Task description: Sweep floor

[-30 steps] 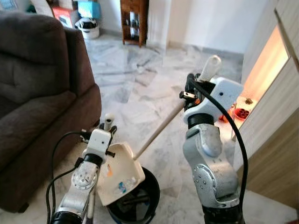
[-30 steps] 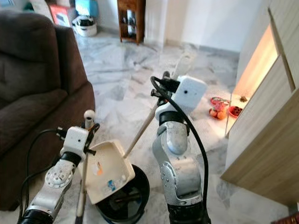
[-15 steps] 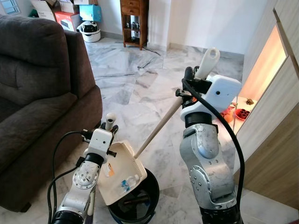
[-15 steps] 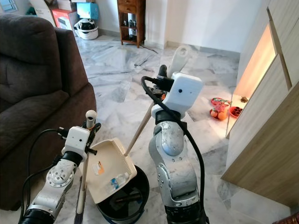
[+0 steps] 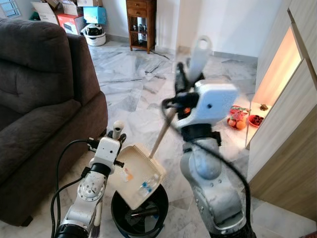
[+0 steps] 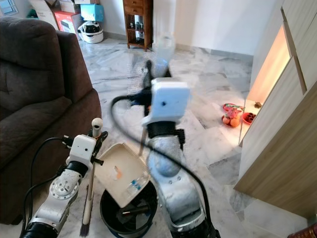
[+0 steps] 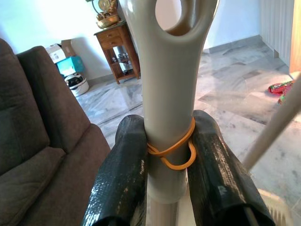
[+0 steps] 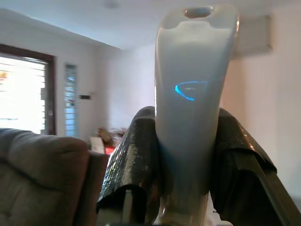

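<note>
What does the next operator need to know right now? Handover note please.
Left end effector: shut on the broom handle, held upright beside the sofa.
Right end effector: shut on the dustpan handle, raised high.
Dustpan: tilted over the black bin, with a small clear plastic bottle on it near the lower edge.
Done: sweepings gathered onto the pan, pan brought over the bin.
Left: tip the rest into the bin. Whether more floor needs sweeping, I can't tell.
Note: red items lie on the marble floor by the lit cabinet.
</note>
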